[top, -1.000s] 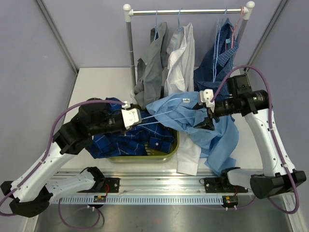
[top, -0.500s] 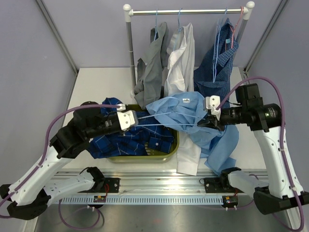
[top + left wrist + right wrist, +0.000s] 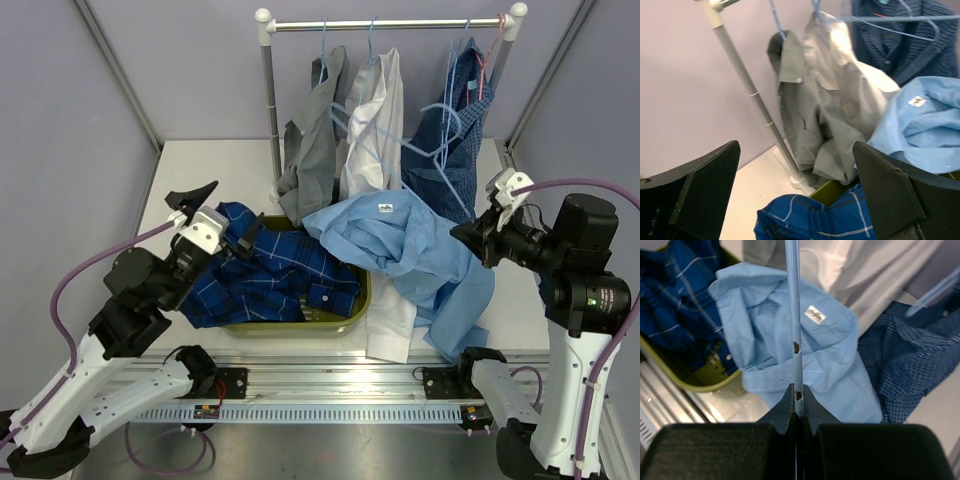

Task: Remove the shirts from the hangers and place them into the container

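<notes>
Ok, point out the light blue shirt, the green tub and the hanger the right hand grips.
light blue shirt point(image 3: 410, 245), top view, back panel below the collar label.
green tub point(image 3: 290, 325), top view, near rim.
hanger point(image 3: 794, 315), right wrist view, straight wire crossing the shirt.

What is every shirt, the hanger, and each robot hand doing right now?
grey shirt, hanging
white shirt, hanging
navy small-check shirt, hanging
dark blue check shirt, in tub
light blue shirt, draped over tub rim
loose hanger, bare, held up
left gripper, open
right gripper, shut on loose hanger
</notes>
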You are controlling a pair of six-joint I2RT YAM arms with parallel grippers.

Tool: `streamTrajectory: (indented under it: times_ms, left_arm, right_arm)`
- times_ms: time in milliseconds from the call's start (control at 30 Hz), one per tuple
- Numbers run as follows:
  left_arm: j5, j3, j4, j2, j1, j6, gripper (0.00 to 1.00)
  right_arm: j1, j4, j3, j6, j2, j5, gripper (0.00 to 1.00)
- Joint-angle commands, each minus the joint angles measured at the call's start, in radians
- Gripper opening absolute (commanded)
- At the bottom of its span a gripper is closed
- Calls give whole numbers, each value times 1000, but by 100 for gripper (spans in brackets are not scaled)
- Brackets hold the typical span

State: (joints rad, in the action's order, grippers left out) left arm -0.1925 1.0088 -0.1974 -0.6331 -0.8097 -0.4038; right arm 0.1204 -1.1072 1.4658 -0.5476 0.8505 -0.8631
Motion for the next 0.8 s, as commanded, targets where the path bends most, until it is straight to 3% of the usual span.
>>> streamTrajectory:
  times_ms: [0,200,367,533,633,767]
  left_arm:
    - [-148,-65,115,9,1,-24,99]
    - [-157,-197,125,12,1,-1,99]
    - [-151,-228,130,12,0,-1,99]
    - [-139,-231,128,9,3,6,99]
    - [-142,-236,124,16,1,11,99]
    - [-147,-242,130,26,3,8,99]
  right_arm:
    - [18,170,11,251,12,192,0]
    - [22,225,15,382,18,432,0]
    - [22,267,4,449,71,395,0]
    - [10,293,125,541,237,393,0]
    - [-54,277,227,571,334,516,0]
    - [-238,293,294,578,401,691,0]
